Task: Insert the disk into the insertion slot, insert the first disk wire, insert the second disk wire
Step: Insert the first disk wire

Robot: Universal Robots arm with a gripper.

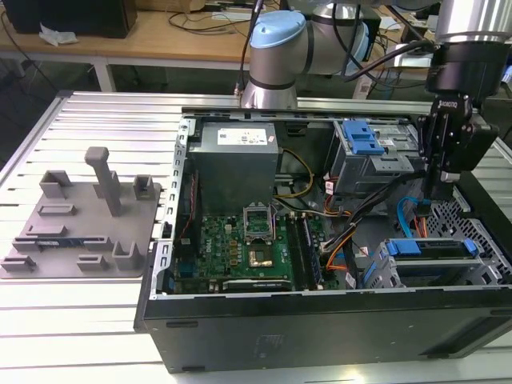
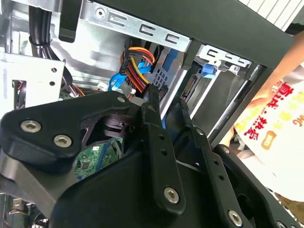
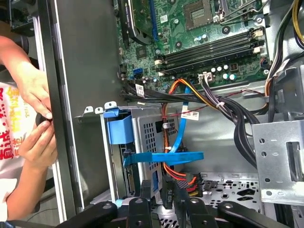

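Near a flat blue cable (image 2: 115, 80) and red-orange wire bundle (image 2: 137, 59), the black hand (image 2: 169, 102) looms, cut off; grip cannot be told.

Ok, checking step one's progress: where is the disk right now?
On the exterior view's right, the disk sits in the insertion slot against the case near wall, just below the end effector.

Disk (image 1: 438, 250) (blue-framed) apparently seated in insertion slot (image 1: 381, 276).
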